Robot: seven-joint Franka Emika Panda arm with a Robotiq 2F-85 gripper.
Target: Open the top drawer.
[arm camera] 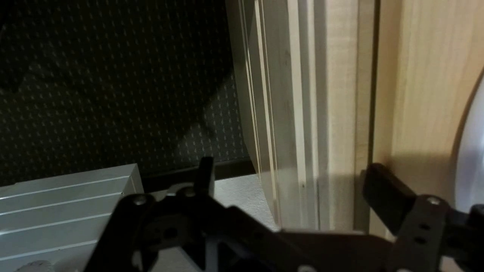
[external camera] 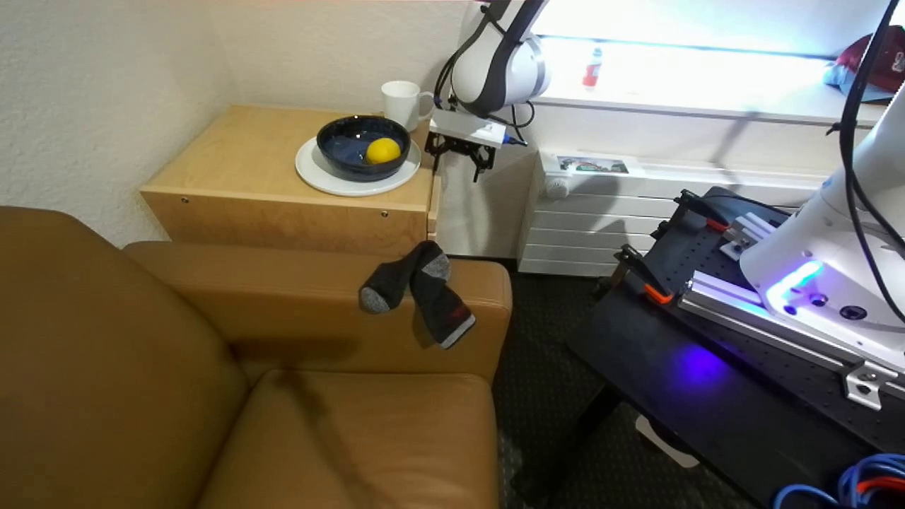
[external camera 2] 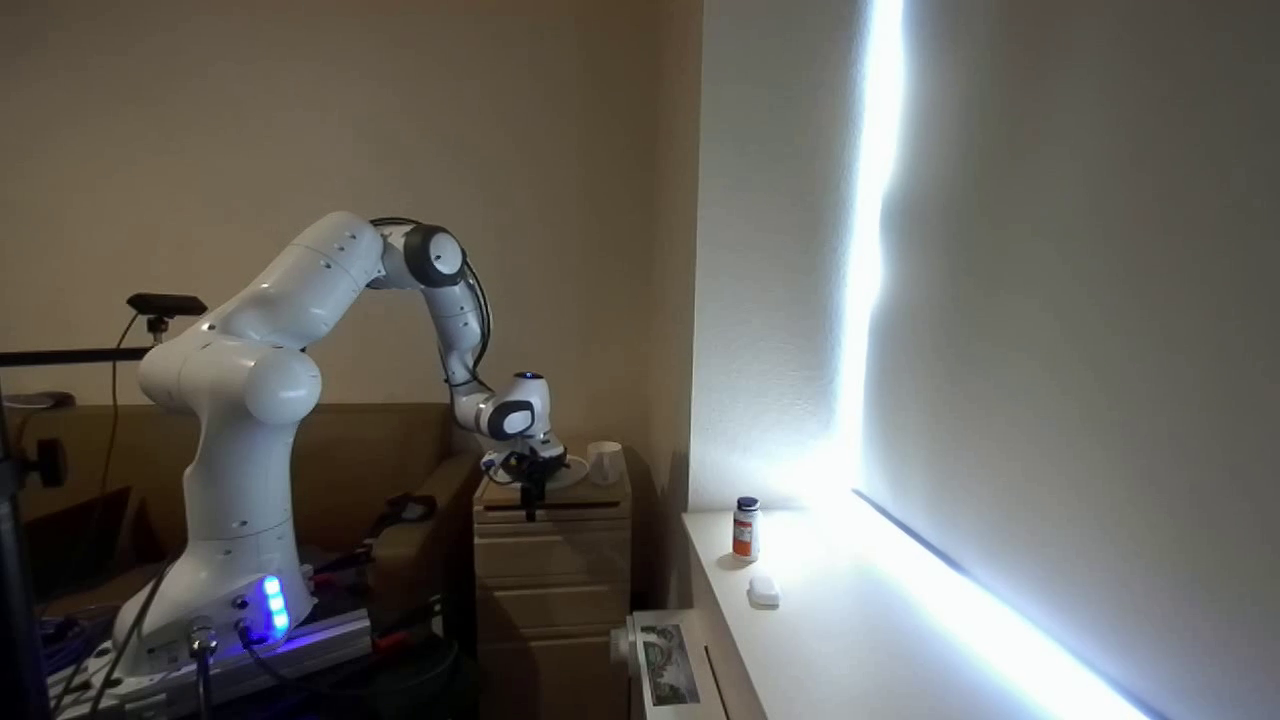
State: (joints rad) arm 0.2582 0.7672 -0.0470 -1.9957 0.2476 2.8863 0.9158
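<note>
Gripper (arm camera: 290, 170): fingers well apart, at front edge of cab. (external camera: 226, 155) Top drawer (arm camera: 342, 94): uppermost in cab., thin dark gap betw. it & cab. top; contact w/ fingers can't tell. Plate (external camera: 309, 170) w/ bowl (external camera: 346, 166) atop cab.

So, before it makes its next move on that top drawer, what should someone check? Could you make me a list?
1. End effector open: ok, its fingers stand well apart.
2. One finger on each side of the front edge of the top drawer: ok, going by the wrist view.
3. Finger on the cabinet side low enough to catch behind that edge: cannot tell.
4. Drawer gripped: not ok, the fingers have not closed on it.
5. Plate free of the fingers: ok, though it lies close by.
6. Bowl and mug upright: ok, the bowl sits on the plate.
</note>
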